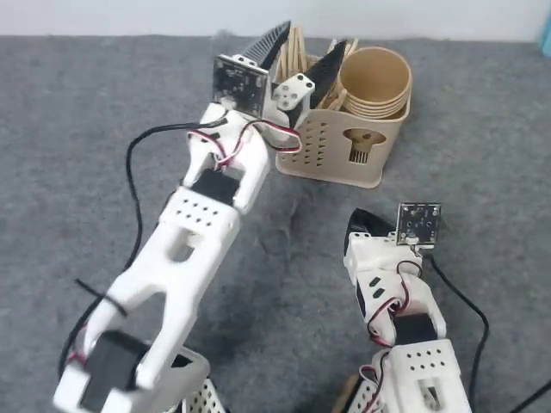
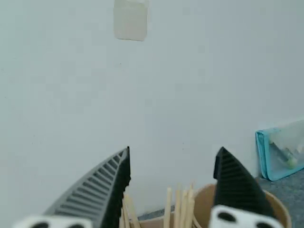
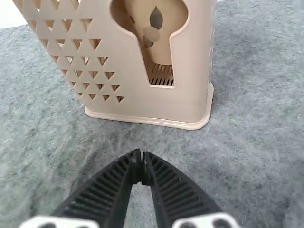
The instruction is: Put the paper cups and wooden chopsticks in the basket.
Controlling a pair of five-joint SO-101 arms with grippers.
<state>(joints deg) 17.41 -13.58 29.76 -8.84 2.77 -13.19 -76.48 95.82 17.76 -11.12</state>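
The left pincer (image 1: 315, 36) and its wrist mask the lower lengths of the chopsticks (image 1: 298, 50) and one end of the basket (image 1: 392, 151). The basket wall conceals the paper cups (image 1: 376, 77) below their rims.

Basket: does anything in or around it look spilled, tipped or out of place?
Nothing stands out. The basket stands upright, with the cups stacked and the chopsticks standing inside it.
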